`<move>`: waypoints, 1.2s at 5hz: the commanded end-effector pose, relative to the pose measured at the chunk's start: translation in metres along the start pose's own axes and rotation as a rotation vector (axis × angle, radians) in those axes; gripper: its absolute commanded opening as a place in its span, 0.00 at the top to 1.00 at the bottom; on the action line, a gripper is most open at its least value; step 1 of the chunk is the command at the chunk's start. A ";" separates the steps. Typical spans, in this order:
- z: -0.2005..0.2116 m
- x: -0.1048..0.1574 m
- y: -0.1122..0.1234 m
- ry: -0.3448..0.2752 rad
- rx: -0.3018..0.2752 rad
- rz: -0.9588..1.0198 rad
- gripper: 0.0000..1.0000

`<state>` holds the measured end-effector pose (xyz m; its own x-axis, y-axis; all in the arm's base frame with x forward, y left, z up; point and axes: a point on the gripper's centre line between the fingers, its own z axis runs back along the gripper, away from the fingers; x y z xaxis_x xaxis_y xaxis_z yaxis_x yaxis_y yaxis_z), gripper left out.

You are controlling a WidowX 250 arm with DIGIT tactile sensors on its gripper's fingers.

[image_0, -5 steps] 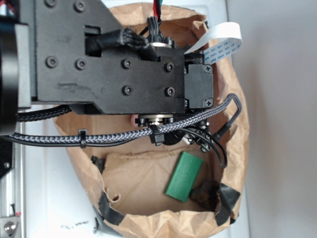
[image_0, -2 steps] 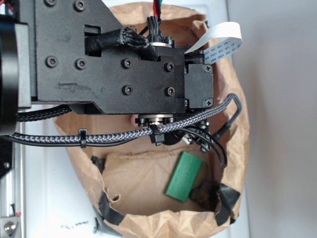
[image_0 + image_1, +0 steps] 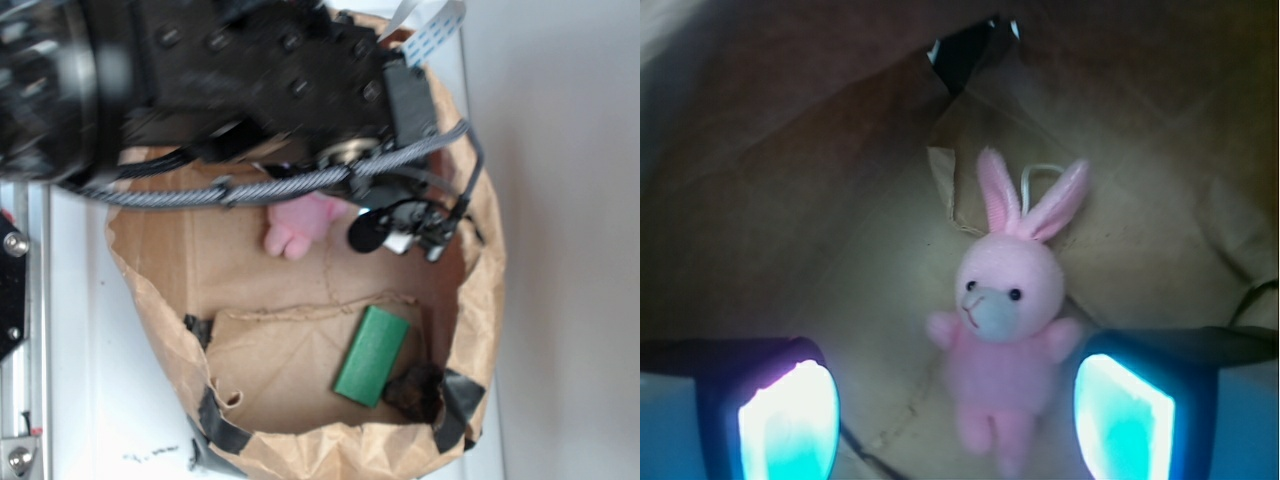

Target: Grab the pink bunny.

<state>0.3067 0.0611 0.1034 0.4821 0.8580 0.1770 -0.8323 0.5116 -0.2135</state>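
The pink bunny (image 3: 1005,330) lies on its back on the brown paper floor of the bag, ears pointing away, a thin loop on its head. In the exterior view its legs and lower body (image 3: 300,226) show below the arm; the rest is hidden. My gripper (image 3: 955,420) is open, with its two glowing pads (image 3: 790,420) spread wide. The bunny lies between the pads, closer to the right one, touching neither. In the exterior view the gripper shows below the black arm.
A crumpled brown paper bag (image 3: 160,300) with black tape surrounds everything. A green rectangular block (image 3: 372,355) lies near the front beside a dark lump (image 3: 415,392). Braided cables (image 3: 300,180) hang across the bag opening.
The arm has moved up and slightly right in the exterior view, blurred in motion. The bunny's pink legs, hidden before, now show below it.
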 end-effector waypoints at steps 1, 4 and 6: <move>-0.018 0.017 0.009 -0.051 0.000 0.019 0.00; -0.064 -0.015 0.017 -0.097 -0.024 -0.059 0.00; -0.073 -0.020 0.014 -0.125 -0.025 -0.095 0.00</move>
<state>0.3051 0.0528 0.0234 0.5010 0.8075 0.3113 -0.7959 0.5712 -0.2008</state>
